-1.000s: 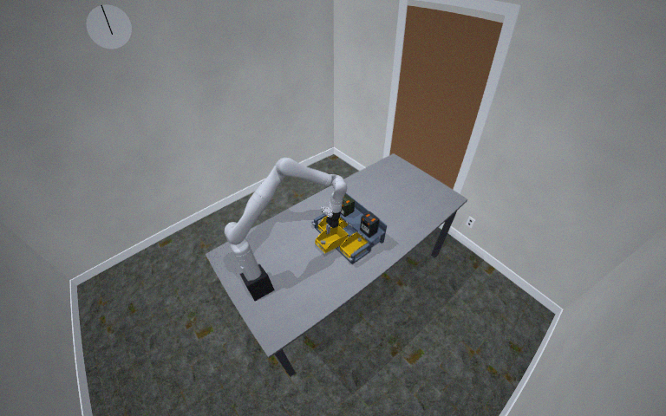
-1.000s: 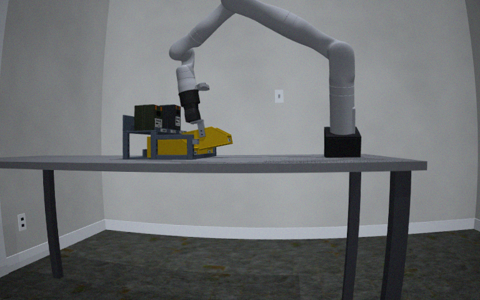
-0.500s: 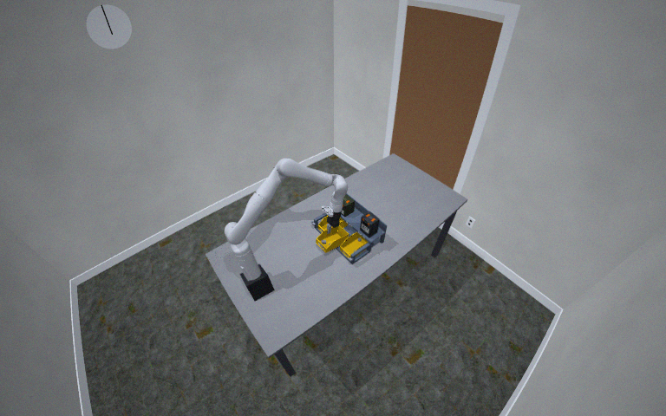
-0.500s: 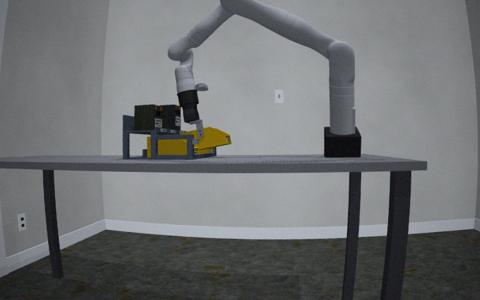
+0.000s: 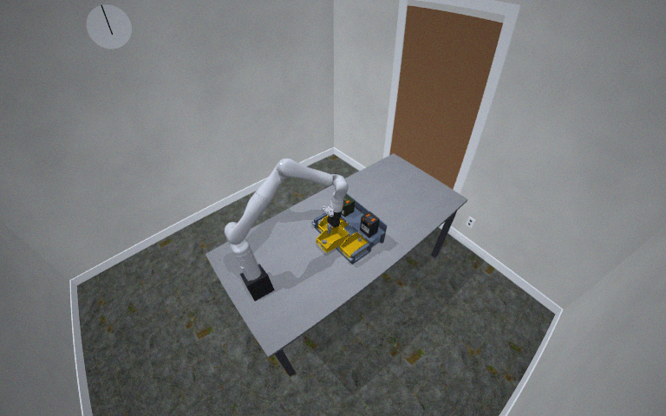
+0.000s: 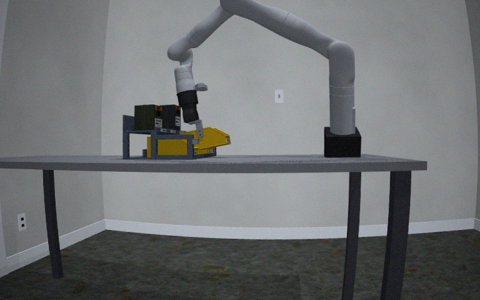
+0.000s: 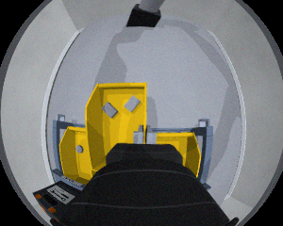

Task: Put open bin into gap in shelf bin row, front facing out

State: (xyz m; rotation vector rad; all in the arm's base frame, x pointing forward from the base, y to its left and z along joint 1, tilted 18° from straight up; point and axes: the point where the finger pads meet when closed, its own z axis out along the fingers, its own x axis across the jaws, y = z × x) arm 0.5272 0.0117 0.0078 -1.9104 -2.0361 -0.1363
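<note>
The yellow open bin (image 5: 332, 241) (image 6: 212, 138) (image 7: 117, 127) is tilted, its open front raised and facing the arm's base. Its rear reaches over the front of the shelf (image 5: 382, 232) (image 6: 154, 146) (image 7: 208, 153), between two yellow bins standing there; its rear end is hidden. Two grey parts, one block (image 7: 109, 109) and another block (image 7: 132, 104), lie in it. My gripper (image 6: 200, 134) (image 7: 144, 131) is shut on one side wall of the bin. The front of the bin sticks out past the shelf's front lip.
A shelf bin with a round grey part (image 5: 353, 247) (image 6: 172, 147) (image 7: 75, 162) is on one side, another bin (image 7: 181, 146) on the other. Above, the low board carries a dark box (image 5: 368, 225) (image 6: 170, 118) and a second box (image 5: 347, 207) (image 6: 145, 117), close behind my gripper.
</note>
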